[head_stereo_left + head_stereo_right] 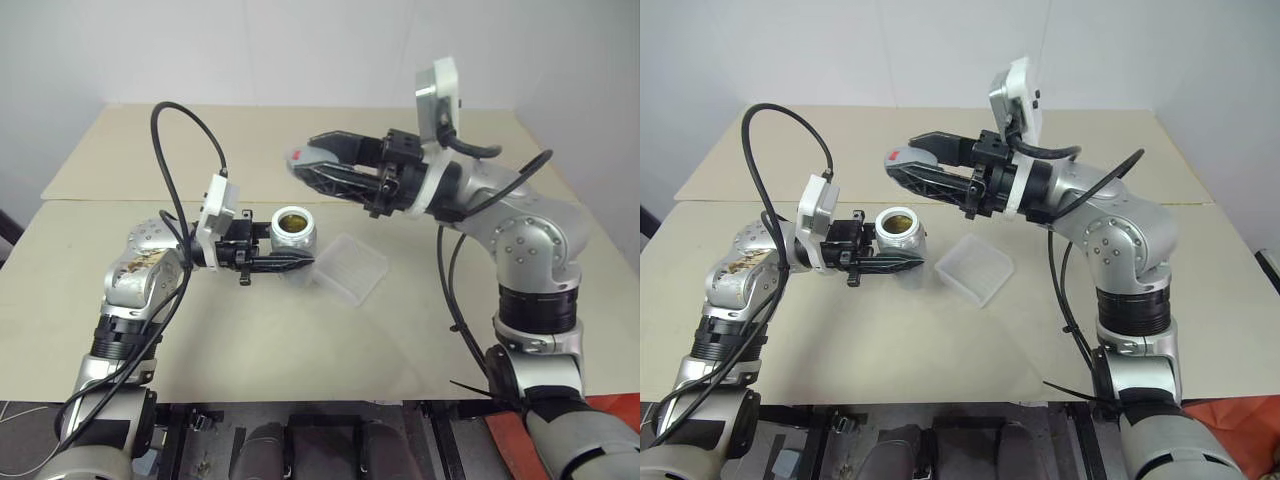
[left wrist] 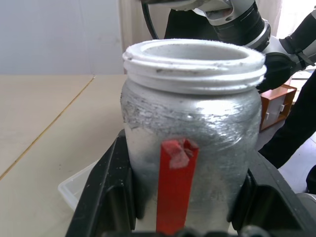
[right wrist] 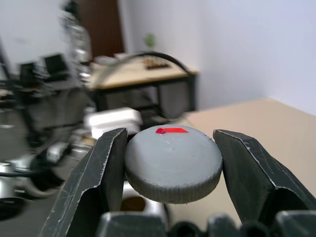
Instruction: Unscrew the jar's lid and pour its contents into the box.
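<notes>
just off the left gripper's [image 1: 290,262] fingertips, toward the robot's right and lower down: the box [image 1: 349,266], flat on the table [image 1: 300,340] and open side up. left fingers clamped on the jar [image 1: 293,235], upright, mouth bare, brownish-yellow contents [image 1: 292,220] visible inside. jar's long axis vertical, so a tip toward the robot's right looks like the pour. up and across from the jar, right gripper [image 3: 170,165] shut on the lid [image 1: 300,160], well clear of the mouth. right arm clearly the nearer one.
</notes>
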You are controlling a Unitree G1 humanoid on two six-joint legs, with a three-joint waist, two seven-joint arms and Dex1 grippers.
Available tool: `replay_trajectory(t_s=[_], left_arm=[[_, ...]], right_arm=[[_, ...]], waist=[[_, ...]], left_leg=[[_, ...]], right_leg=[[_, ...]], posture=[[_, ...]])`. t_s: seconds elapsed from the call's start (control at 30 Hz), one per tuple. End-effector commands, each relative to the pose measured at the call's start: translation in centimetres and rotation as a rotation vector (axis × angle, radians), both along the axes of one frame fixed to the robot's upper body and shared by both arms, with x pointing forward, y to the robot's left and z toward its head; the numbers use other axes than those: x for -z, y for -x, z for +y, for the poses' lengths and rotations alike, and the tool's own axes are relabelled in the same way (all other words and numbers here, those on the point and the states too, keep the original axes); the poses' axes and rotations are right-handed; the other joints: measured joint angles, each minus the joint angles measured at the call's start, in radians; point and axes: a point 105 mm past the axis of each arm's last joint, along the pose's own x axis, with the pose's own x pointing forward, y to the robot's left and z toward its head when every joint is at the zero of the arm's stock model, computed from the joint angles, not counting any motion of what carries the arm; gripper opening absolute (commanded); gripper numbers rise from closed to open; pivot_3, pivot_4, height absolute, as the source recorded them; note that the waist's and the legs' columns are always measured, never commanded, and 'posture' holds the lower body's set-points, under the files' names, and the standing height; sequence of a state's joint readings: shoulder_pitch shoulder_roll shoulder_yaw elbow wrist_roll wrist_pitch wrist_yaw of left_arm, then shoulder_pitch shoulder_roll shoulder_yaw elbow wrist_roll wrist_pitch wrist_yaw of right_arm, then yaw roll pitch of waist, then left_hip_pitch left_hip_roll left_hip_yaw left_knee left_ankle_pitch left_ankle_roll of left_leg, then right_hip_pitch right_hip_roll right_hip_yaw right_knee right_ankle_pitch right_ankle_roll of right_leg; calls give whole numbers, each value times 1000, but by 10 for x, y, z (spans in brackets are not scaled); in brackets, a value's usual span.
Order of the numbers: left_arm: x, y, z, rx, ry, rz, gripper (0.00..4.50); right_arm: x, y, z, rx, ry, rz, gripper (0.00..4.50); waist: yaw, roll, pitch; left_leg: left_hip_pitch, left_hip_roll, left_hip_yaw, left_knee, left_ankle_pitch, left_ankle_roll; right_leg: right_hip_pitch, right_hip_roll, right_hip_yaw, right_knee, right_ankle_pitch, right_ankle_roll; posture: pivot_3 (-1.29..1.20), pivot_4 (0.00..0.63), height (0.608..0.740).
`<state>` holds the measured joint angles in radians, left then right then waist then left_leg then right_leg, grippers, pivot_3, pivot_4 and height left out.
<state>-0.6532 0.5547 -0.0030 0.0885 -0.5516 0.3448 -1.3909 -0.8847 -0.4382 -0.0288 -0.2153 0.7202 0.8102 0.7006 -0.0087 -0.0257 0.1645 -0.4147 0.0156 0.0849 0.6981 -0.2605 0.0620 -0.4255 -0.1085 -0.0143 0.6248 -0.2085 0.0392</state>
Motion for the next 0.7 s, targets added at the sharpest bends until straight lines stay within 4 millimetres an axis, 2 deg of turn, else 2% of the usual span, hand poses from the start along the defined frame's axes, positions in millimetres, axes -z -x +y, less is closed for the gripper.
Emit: replay_trajectory(t_s=[0.03, 0.13, 0.3, 0.53, 0.6, 0.7], left_arm=[[-12, 0, 4, -27, 17, -50, 1913], [-13, -1, 6, -58, 29, -50, 1913], [-13, -7, 8, -122, 46, -51, 1913], [-11, -17, 3, -205, 50, -71, 1913], [-11, -19, 0, -223, 57, -76, 1913], [-10, -24, -4, -260, 56, -97, 1913]], right_arm=[[11, -20, -41, 258, 26, -48, 2731], [43, -32, -71, 445, 93, -13, 2731], [109, -41, -121, 718, 153, 111, 2731], [176, -34, -147, 858, 273, 232, 2731], [184, -30, -149, 861, 311, 229, 3436], [182, -24, -148, 821, 308, 245, 4222]], waist=[[5, 0, 0], [5, 0, 0], [2, 0, 0], [-4, 0, 0], [-4, 0, 0], [-5, 0, 0]], left_leg=[[0, 0, 0, 0, 0, 0], [-1, 0, 0, 0, 0, 0], [-1, 0, 1, 0, 0, 0], [1, 0, 1, 0, 0, 0], [1, 0, 1, 0, 0, 0], [1, -1, 1, 0, 0, 0]], right_leg=[[0, 0, 0, 0, 0, 0], [-1, 0, 0, -1, 0, 0], [-1, 0, 1, 0, 0, 0], [0, 0, 2, -1, 0, 0], [0, 0, 2, -1, 0, 0], [0, 0, 2, -1, 0, 1]], posture=[[0, 150, 740], [0, 150, 740], [0, 150, 740], [0, 150, 740], [0, 150, 740], [0, 150, 740]])
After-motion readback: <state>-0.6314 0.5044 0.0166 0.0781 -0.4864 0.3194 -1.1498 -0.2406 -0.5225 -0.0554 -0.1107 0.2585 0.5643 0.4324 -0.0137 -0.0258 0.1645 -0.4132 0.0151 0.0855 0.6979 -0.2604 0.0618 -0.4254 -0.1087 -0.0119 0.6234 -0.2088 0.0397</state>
